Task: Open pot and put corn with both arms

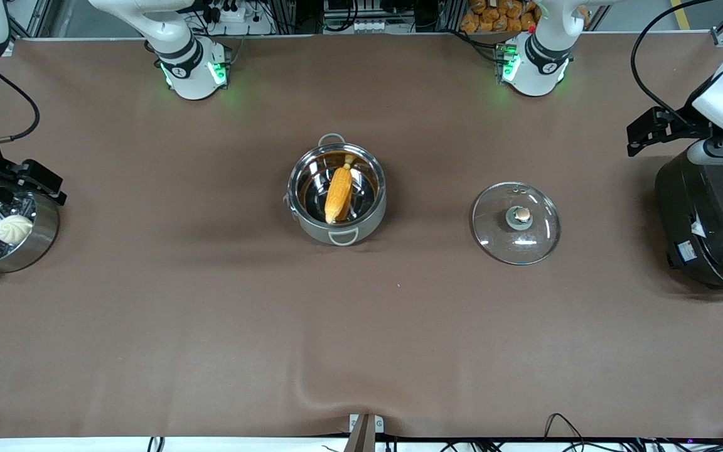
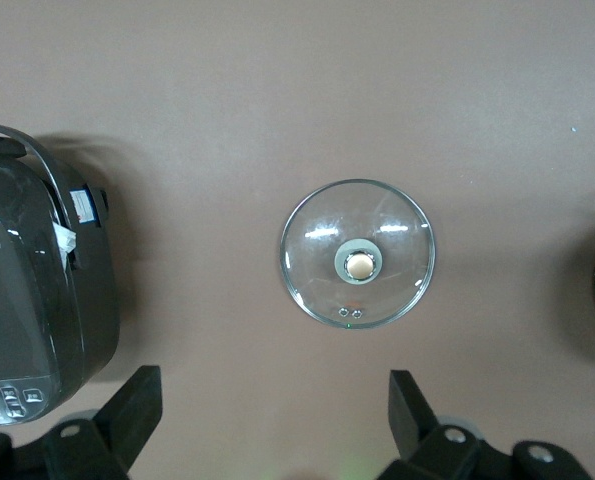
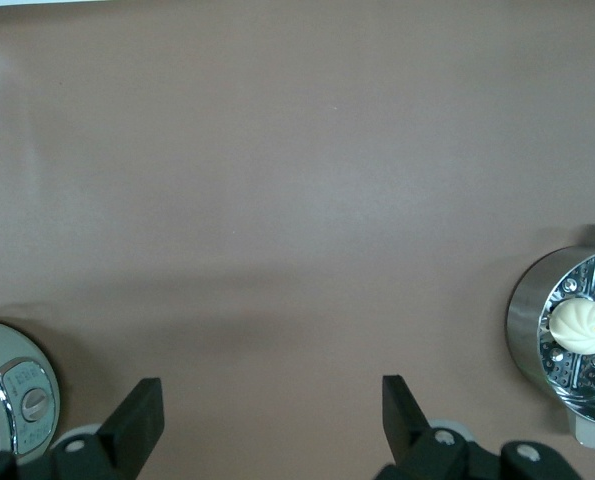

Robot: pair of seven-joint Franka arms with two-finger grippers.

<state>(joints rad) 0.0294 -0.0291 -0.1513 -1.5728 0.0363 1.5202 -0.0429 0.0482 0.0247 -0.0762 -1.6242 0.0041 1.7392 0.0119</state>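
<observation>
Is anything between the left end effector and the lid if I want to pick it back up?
Nothing visible. The left end effector hangs open above bare table, and the lid lies alone, apart from the pot.

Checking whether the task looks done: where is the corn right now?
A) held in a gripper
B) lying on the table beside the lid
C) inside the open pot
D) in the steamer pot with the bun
C: the front view shows the corn lying inside the pot, whose lid rests on the table toward the left arm's end.
</observation>
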